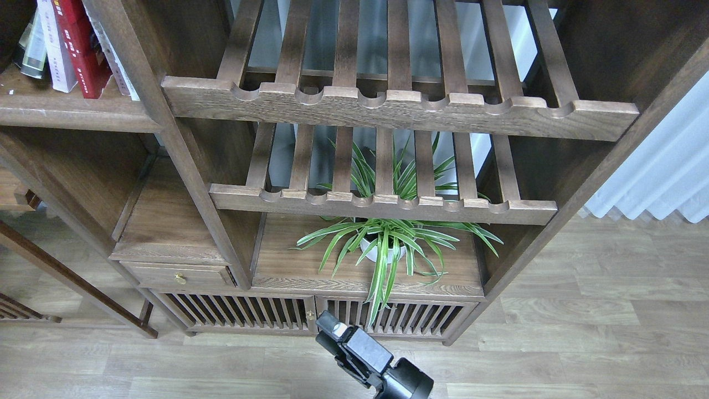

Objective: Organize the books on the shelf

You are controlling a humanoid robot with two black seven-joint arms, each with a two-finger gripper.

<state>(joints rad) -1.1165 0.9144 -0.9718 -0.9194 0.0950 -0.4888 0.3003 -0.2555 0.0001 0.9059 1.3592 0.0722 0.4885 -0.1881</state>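
Standing upright at far left, spines out, the books (69, 47) lean slightly on the shelf (72, 111). Right of them hang two slatted racks (399, 105), a plant (388, 244) beneath. One gripper (338, 338) shows bottom centre; whether its jaws are spread, I cannot tell.

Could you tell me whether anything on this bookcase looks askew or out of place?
The books on the shelf at upper left lean rather than standing straight. The plant pokes leaves through the slatted rack. Nothing looks spilled or damaged.
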